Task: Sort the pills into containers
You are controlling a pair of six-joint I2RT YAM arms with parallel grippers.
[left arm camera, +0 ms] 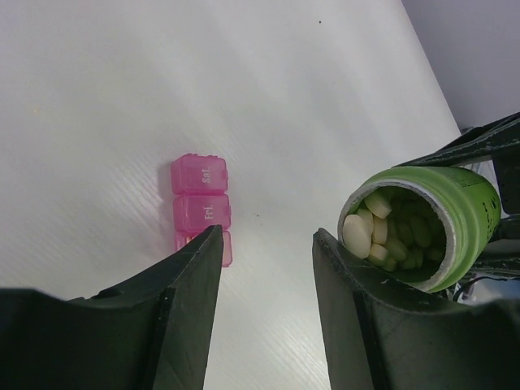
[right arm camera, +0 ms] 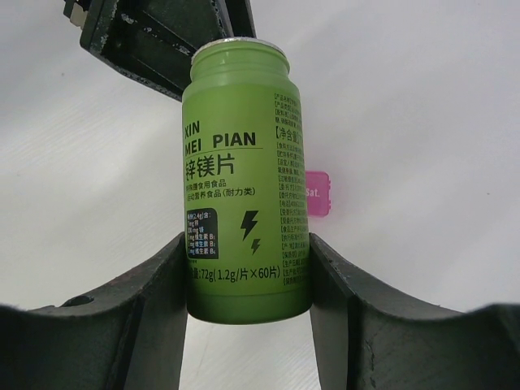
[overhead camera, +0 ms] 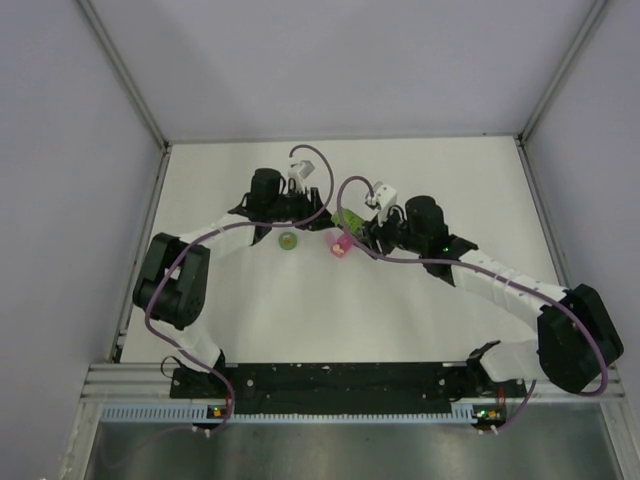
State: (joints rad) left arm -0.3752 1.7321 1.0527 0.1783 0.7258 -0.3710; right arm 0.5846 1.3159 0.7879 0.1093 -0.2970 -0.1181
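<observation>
The containers, a pink translucent pill box with lids marked Sat and Fri, lie on the white table, also seen as the pill box. A green bottle is tilted with its uncapped mouth toward the left wrist camera, and pale pills fill the mouth. My right gripper is shut on the bottle's lower body. In the overhead view the bottle is held just above and right of the box. My left gripper stands open and empty between box and bottle.
A small green cap lies on the table left of the pill box. The white table is walled by grey panels on three sides. Both arms meet near the table's middle, and the left gripper's dark body shows behind the bottle.
</observation>
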